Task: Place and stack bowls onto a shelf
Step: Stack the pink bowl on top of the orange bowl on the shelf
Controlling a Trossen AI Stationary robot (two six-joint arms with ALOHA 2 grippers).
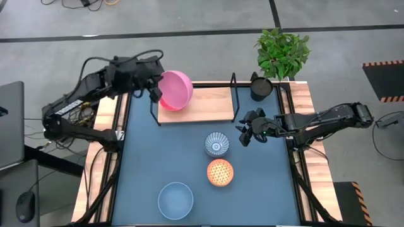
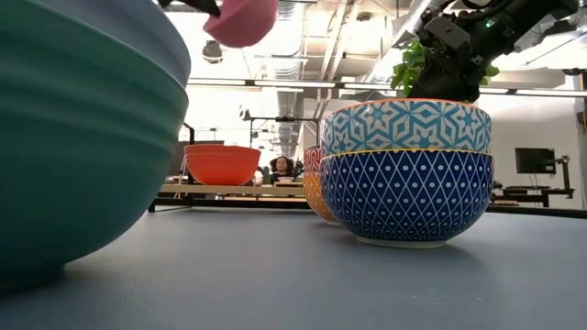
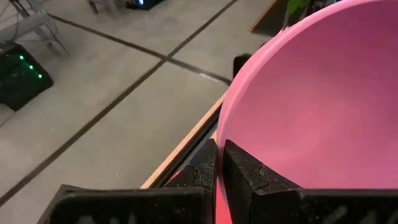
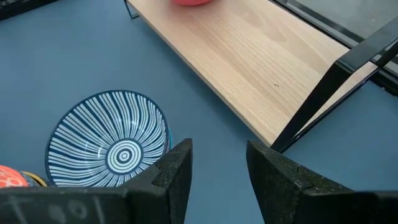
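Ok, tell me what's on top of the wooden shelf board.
The pink bowl, gripped by the left gripper, hangs tilted over the shelf at its left end. It is held clear of the board. A red bowl sits on the board under it; the rest is bare wood.

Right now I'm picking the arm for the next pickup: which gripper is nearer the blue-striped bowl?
Right. The right gripper hovers open just beside the blue-striped bowl, on its shelf-post side. The left gripper is across the shelf, shut on the pink bowl.
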